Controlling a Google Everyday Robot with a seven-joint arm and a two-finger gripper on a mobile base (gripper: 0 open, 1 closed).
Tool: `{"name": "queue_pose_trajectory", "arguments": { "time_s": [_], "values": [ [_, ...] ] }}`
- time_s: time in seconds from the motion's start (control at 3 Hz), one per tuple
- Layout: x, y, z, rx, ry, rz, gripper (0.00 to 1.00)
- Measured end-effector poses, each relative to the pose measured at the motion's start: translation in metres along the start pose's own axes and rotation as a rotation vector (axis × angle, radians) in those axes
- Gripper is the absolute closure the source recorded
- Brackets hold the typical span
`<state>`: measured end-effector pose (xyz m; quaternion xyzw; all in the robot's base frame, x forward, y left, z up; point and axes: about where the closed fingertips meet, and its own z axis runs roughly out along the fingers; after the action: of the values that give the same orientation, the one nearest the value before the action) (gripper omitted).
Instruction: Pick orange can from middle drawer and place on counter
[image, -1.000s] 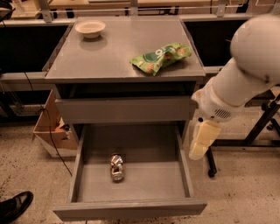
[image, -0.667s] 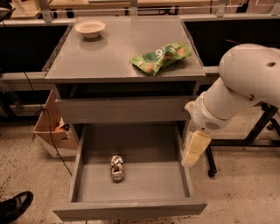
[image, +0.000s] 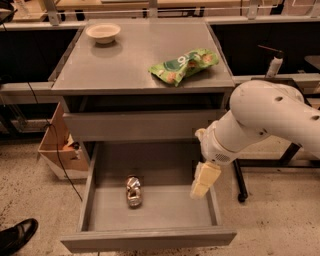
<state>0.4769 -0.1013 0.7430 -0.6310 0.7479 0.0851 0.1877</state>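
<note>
The orange can (image: 133, 191) lies on its side on the flat bottom of the open middle drawer (image: 150, 235), left of centre. It looks shiny and crinkled. The counter (image: 135, 60) is the grey top of the cabinet above. My gripper (image: 202, 181) hangs from the white arm (image: 265, 120) over the right side of the drawer, right of the can and apart from it. Its pale fingers point down.
A green snack bag (image: 184, 65) lies on the counter's right side and a small white bowl (image: 103, 32) stands at its back left. A cardboard box (image: 57, 145) sits on the floor left of the cabinet. A black shoe (image: 15, 236) shows at the bottom left.
The arm has swung left and down, bringing the gripper from beside the drawer's right wall to over the drawer's right side. The can has not moved.
</note>
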Motion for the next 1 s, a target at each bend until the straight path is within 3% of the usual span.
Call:
{"name": "queue_pose_trajectory", "arguments": {
  "time_s": [0.33, 1.0],
  "values": [
    [-0.01, 0.002, 0.01, 0.007, -0.045, 0.022, 0.0],
    [-0.072, -0.009, 0.114, -0.061, -0.22, 0.061, 0.0]
  ]
}}
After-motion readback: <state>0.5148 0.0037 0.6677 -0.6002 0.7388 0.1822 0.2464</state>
